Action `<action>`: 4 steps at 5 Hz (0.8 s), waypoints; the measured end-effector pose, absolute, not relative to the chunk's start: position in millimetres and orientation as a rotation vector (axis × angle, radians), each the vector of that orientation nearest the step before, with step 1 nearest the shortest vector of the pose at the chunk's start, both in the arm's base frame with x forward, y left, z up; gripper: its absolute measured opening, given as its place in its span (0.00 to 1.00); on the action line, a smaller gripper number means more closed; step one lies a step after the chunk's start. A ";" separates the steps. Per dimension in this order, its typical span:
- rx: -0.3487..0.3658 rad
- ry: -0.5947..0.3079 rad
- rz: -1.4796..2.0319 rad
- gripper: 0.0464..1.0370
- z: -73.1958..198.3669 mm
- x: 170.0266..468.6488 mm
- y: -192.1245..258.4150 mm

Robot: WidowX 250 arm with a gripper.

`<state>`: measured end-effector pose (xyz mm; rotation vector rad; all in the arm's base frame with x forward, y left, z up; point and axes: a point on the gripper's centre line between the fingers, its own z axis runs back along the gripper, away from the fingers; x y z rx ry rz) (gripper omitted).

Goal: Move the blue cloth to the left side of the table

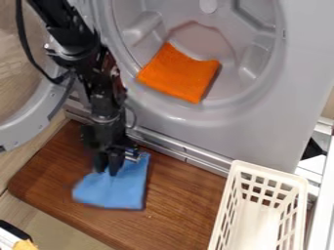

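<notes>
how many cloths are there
2, possibly more: the blue cloth lies on the brown wooden board, beneath the gripper, and the orange cloth rests in the gray machine's round recess. I can't tell whether the cut-off yellow thing, lower left, is another.

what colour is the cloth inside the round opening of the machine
The cloth is plain orange, seen in the camera view.
</notes>
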<state>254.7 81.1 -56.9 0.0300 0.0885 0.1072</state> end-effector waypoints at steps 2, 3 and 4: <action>0.025 0.084 0.087 0.97 -32.7 253.2 68.1; 0.049 0.072 0.089 0.97 -8.4 251.8 67.3; 0.040 0.055 0.085 0.96 16.2 248.5 60.5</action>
